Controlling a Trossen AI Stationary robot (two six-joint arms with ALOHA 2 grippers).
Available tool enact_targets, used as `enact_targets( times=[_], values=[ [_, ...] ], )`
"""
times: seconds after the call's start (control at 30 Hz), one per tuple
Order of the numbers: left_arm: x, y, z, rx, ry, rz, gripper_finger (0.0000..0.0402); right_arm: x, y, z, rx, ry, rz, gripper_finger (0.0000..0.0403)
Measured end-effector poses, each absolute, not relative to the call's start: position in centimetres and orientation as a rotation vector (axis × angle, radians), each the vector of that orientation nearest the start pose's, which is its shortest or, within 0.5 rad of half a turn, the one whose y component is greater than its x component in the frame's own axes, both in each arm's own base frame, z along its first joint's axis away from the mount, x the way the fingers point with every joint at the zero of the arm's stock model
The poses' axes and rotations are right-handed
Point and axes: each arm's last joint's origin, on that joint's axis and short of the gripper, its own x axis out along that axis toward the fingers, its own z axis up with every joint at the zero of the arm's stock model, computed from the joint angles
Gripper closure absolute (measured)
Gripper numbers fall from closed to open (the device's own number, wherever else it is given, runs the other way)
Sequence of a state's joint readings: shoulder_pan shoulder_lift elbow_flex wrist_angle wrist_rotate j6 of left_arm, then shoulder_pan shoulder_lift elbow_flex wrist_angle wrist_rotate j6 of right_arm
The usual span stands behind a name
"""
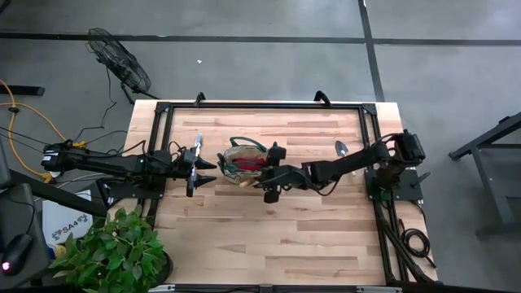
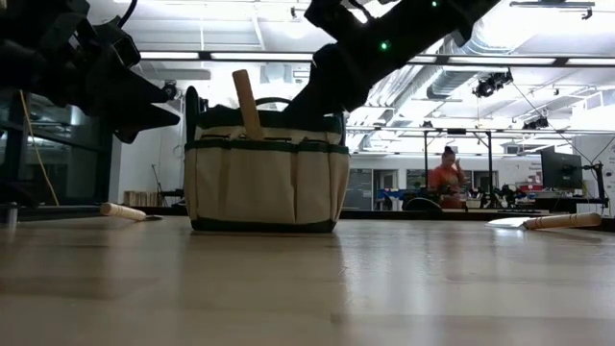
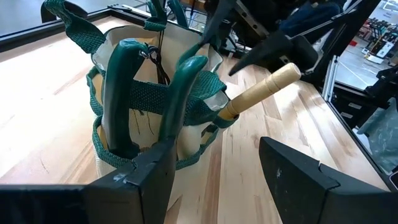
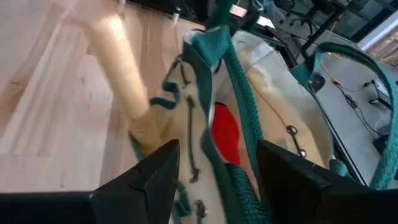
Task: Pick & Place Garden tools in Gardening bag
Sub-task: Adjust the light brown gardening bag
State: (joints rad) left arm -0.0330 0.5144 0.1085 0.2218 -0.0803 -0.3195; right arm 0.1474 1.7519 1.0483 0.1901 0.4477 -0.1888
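From above, the gardening bag [image 1: 242, 163] is sitting near the middle of the table [image 1: 269, 236] between the two arms, the left gripper [image 1: 198, 168] hanging just beside its left side and the right gripper [image 1: 272, 172] just beside its right side, while one trowel [image 1: 341, 148] is lying apart near the right arm's base. At table height, a pale wooden handle [image 2: 248, 104] is sticking up out of the bag, and two more tools are lying on the table, one to the left [image 2: 123, 211] and one far right [image 2: 562, 221]. The left wrist camera is showing its fingers [image 3: 155, 174] standing apart and empty before dark green shear handles [image 3: 121, 93] tucked in the bag's pocket, and the right wrist camera is showing its own fingers [image 4: 155, 177] spread and empty over the rim, with the red glove [image 4: 224, 134] lying inside.
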Motion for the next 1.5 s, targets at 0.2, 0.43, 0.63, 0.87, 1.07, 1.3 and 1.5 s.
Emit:
enact_targets(
  times=[0.2, 0.43, 0.63, 0.87, 1.07, 1.3, 1.5],
  values=[
    [13.4, -0.2, 17.4, -0.308, 0.175, 0.076, 0.0176, 37.3, 3.4, 20.2, -0.374, 0.552, -0.237, 0.0197],
    [13.4, -0.2, 17.4, -0.308, 0.175, 0.076, 0.0176, 37.0, 2.9, 19.8, -0.379, 0.614, -0.203, 0.0198],
    [13.4, -0.2, 17.4, -0.308, 0.175, 0.076, 0.0176, 36.9, 2.8, 19.5, -0.374, 0.640, -0.185, 0.0223],
    [13.4, -0.2, 17.4, -0.308, 0.175, 0.076, 0.0176, 36.7, 2.8, 19.5, -0.376, 0.653, -0.179, 0.0275],
    [13.4, -0.2, 17.4, -0.309, 0.179, 0.075, 0.0176, 36.1, 2.8, 20.1, -0.393, 0.685, -0.163, 0.0352],
    [13.4, -0.2, 17.3, -0.312, 0.183, 0.073, 0.0176, 35.1, 2.8, 20.7, -0.393, 0.742, -0.089, 0.0398],
    [13.4, -0.2, 17.3, -0.312, 0.184, 0.073, 0.0176, 33.6, 3.2, 21.6, -0.381, 0.800, 0.100, 0.0399]
  ],
)
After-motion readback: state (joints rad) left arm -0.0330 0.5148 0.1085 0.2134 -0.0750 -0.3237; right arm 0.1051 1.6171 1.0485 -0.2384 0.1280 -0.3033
